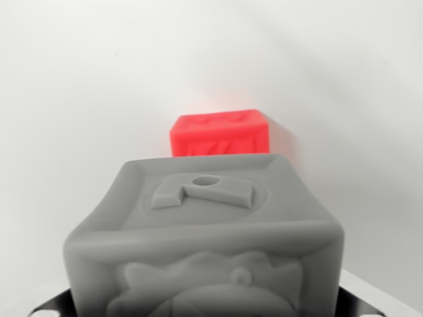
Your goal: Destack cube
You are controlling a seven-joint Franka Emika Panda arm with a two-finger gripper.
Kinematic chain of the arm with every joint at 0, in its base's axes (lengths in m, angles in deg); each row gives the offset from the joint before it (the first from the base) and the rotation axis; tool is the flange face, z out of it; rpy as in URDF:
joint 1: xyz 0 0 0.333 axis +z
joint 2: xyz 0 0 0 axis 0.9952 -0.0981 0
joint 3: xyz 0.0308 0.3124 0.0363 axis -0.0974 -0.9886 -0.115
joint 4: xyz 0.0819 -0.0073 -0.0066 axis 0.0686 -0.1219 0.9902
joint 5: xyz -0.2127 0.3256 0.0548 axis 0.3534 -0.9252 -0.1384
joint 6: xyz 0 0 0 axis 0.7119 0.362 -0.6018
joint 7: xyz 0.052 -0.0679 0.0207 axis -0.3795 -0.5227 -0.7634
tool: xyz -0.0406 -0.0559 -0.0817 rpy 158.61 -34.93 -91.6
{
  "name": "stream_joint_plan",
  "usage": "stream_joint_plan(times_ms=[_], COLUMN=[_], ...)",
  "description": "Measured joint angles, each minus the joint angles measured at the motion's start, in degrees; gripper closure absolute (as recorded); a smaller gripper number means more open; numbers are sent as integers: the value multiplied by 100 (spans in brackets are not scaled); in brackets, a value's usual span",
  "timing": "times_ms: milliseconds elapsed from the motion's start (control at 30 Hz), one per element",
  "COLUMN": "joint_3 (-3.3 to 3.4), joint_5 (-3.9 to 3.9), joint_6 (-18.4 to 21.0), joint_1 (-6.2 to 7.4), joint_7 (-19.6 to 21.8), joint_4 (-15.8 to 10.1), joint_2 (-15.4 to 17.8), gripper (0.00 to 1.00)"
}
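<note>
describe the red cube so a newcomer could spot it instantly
Start at the big grey cube filling the lower wrist view. Just behind its top edge sits the red cube, against a plain white background. It is the only brightly coloured thing, and it looks smaller.

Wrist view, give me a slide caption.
Grey cube fills the foreground, with a red cube behind it on a white surface.

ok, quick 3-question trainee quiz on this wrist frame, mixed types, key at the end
1. True or false: the red cube sits on top of the grey cube.
2. Which cube is nearer the camera? A) red B) grey
3. Fill in: the grey cube's top face has a small round ____.

Key:
1. False. It lies behind the grey cube, further from the camera, on the white surface.
2. B
3. hole
</note>
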Motion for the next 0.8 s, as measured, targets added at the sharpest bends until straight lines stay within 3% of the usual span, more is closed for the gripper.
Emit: stream_joint_plan(times_ms=[800], joint_3=[0], joint_5=[0], joint_6=[-138], joint_1=[144], joint_7=[1034], joint_4=[-97], joint_2=[-39], gripper=[100])
